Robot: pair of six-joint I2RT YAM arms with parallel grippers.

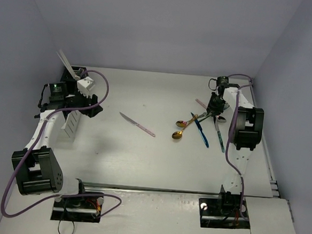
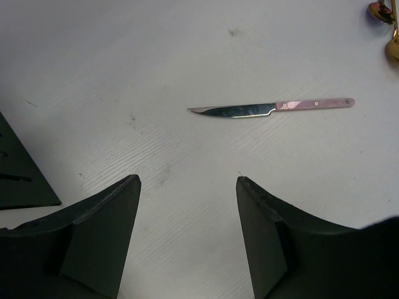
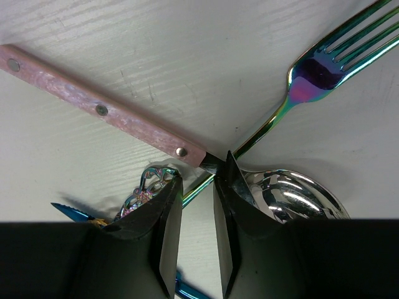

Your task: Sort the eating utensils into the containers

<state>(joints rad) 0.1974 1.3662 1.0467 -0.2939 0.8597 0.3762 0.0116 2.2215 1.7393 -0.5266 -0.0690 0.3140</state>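
Note:
A pink-handled knife point(image 1: 138, 125) point(image 2: 274, 108) lies alone mid-table, ahead of my open, empty left gripper point(image 2: 187, 180) point(image 1: 92, 108). A cluster at the right holds gold spoons point(image 1: 179, 134), a blue-handled piece point(image 1: 200, 130) and a teal one point(image 1: 219, 133). My right gripper point(image 3: 202, 171) point(image 1: 216, 108) is down in this cluster. Its jaws stand narrowly apart astride the thin handle of an iridescent fork point(image 3: 312, 75), with table showing in the gap. A pink-handled spoon point(image 3: 93, 106) crosses just beyond the tips, its silver bowl point(image 3: 293, 196) against the right finger. The white container point(image 1: 71, 123) and the black container point(image 1: 72, 75) stand at the left.
A pale utensil point(image 1: 64, 61) sticks up from the black container. Its dark slatted side point(image 2: 19, 168) shows at the left of the left wrist view. An ornate iridescent handle point(image 3: 146, 187) lies under my right gripper's left finger. Walls close the table on three sides.

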